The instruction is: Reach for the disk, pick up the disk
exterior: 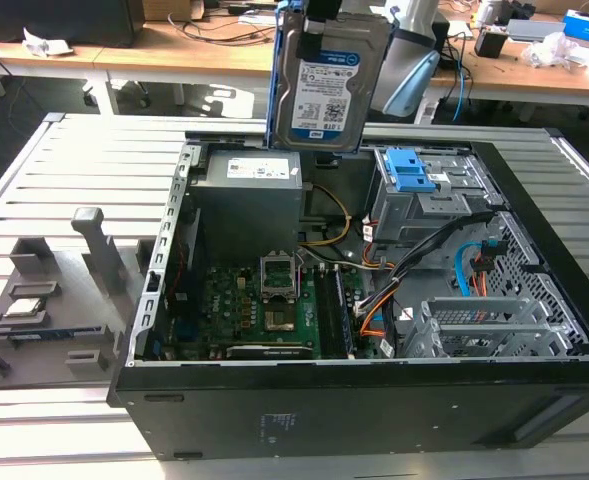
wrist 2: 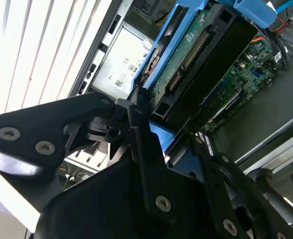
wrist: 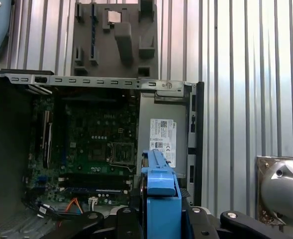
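Black bolted metal links [wrist 2: 156, 201] of the jaws sit closest to the lens in both wrist views. Pinched between them is the end of a bright blue plastic bracket [wrist: 158, 181]. That bracket frames the disk [exterior: 329, 80], a flat rectangular silver metal hard drive with a white-and-blue label. It hangs upright straight below the jaws, label turned towards the exterior view. So the jaws are clenched, grasping the disk by the bracket's upper end, and nothing else touches it.

Beneath the jaws, well apart from the drive's lower edge, the big black open computer case [exterior: 374, 420] lies on the pale slatted metal bench [exterior: 104, 140]. Directly under the hanging disk is the grey boxy power supply [exterior: 249, 190], with the green motherboard [exterior: 254, 300] a little further out. Off to one side of the jaws, inside the case, a small blue plastic latch pair [exterior: 414, 170] sits on the metal drive cage. Off to the other side, outside the case, a grey moulded fixture block [exterior: 94, 255] rests on the bench.

To my eye the reaching is over and the pick-up is as good as done, with the disk airborne and clear of the case. Any further move calls for a firm clamp and a level carry, since the drive dangles by one end over bare electronics.
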Controlling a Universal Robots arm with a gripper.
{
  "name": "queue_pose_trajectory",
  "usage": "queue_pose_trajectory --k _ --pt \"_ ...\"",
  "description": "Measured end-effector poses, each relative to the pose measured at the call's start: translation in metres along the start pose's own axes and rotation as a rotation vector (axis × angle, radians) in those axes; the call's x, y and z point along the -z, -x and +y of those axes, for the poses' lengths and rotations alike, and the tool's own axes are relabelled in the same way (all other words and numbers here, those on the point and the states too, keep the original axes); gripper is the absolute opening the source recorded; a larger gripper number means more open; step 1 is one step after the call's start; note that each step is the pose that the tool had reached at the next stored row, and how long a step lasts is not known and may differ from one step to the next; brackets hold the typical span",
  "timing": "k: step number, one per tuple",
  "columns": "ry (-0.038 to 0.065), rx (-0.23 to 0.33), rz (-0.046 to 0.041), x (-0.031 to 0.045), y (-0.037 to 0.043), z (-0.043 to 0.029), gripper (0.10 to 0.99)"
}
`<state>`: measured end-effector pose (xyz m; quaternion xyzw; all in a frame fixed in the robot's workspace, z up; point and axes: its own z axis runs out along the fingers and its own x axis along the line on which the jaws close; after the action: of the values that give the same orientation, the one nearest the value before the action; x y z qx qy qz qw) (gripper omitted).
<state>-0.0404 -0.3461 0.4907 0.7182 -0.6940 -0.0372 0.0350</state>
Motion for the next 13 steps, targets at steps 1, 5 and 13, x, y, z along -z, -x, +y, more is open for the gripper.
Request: queue_pose_trajectory --k 1,5,13 --pt "0.000 0.000 0.0000 0.0003 -0.0001 -0.0026 0.365" --pt "0.000 0.000 -0.0001 0.0018 -0.0004 -0.0179 0.365" --pt "0.000 0.000 0.0001 0.0047 -0.0009 -0.0456 0.365"
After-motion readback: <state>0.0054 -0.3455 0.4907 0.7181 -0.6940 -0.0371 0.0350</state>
